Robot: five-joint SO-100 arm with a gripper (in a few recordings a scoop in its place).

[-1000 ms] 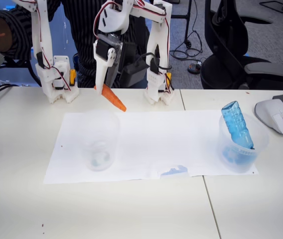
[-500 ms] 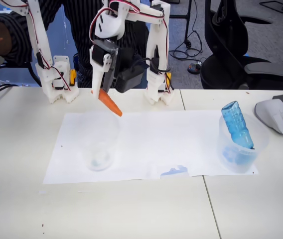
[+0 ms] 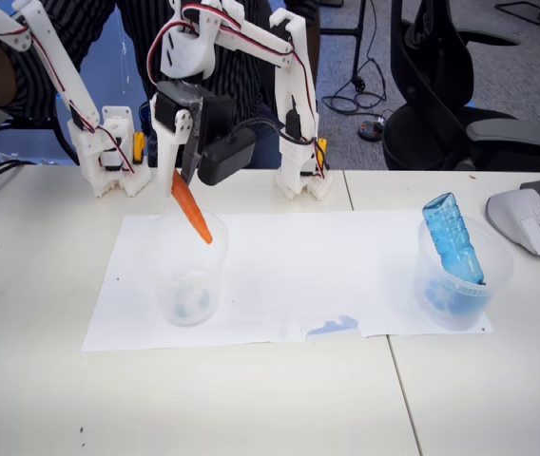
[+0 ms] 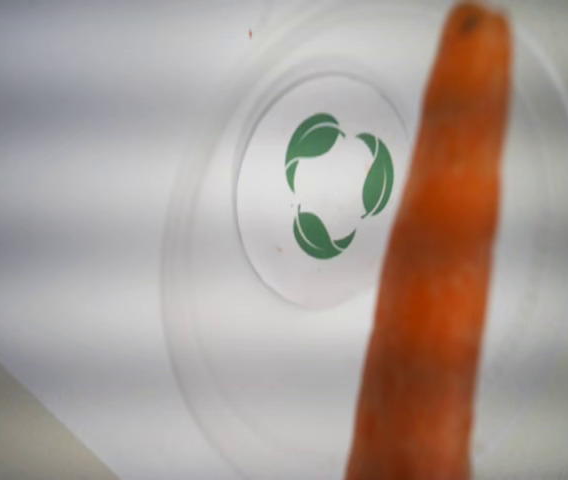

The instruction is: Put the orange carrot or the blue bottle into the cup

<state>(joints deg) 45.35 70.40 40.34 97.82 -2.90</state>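
Orange carrot [image 3: 191, 209] hung from the gripper [image 3: 176, 177] in the fixed view, pinched at its thick upper end between the white finger and the dark one, its body slanting down and to the right in the picture. Its narrow tip sat at the level of the cup's [image 3: 187, 271] rim, over the right part of the opening, and whether the tip had passed below the rim could not be told. The gripper itself stood above the cup's back-left edge, clear of the plastic.

In the wrist view the orange carrot [image 4: 434, 260] ran as a blurred orange bar up the right half of the picture, tip uppermost. Beneath it lay the cup [image 4: 204, 330], seen from above as faint concentric rings, with a green three-leaf mark [image 4: 336, 186] on its round base. The carrot's tip lay within the outer ring, to the right of that mark.

The cup stood on a white paper sheet [image 3: 327, 256] spread on the table [image 3: 251, 408], toward the sheet's left side in the fixed view. Well to the right of the cup, at the sheet's far right edge, the blue bottle [image 3: 453, 237] leaned inside a frosted tub [image 3: 460, 290], its neck end down and its base tilted up to the left. A grey computer mouse [image 3: 527, 220] rested on the table just beyond the tub, farther from the cup.
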